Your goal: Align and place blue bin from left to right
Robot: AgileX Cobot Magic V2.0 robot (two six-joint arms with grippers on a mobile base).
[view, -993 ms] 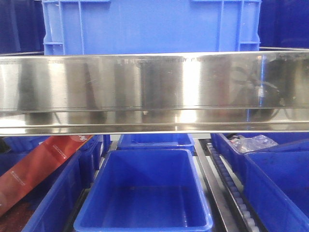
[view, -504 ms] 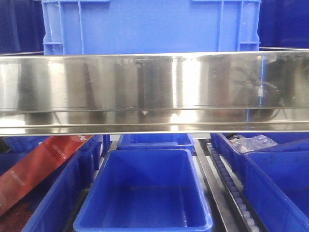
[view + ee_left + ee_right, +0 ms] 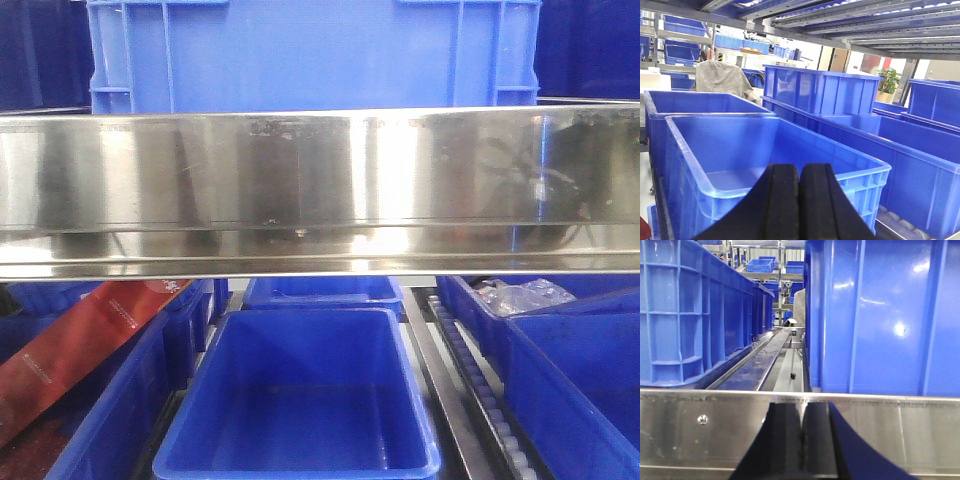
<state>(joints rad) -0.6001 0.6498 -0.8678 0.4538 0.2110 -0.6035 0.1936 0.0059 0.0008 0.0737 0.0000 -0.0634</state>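
Note:
The blue bin (image 3: 310,55) stands on the upper shelf behind a steel rail (image 3: 320,180); only its lower part shows, with ribs near both corners. In the right wrist view its smooth glossy side (image 3: 880,315) fills the right half, just beyond the same rail (image 3: 700,430). My right gripper (image 3: 802,412) is shut and empty, close in front of the rail, to the left of the bin's near corner. My left gripper (image 3: 799,170) is shut and empty, hovering before the rim of a smaller blue tub (image 3: 740,150). Neither gripper shows in the front view.
A second ribbed blue crate (image 3: 695,315) stands left of the bin, with a roller lane (image 3: 765,360) between them. Below the rail sit an open blue tub (image 3: 300,400), a red carton (image 3: 80,345) at the left and more tubs (image 3: 570,370) at the right.

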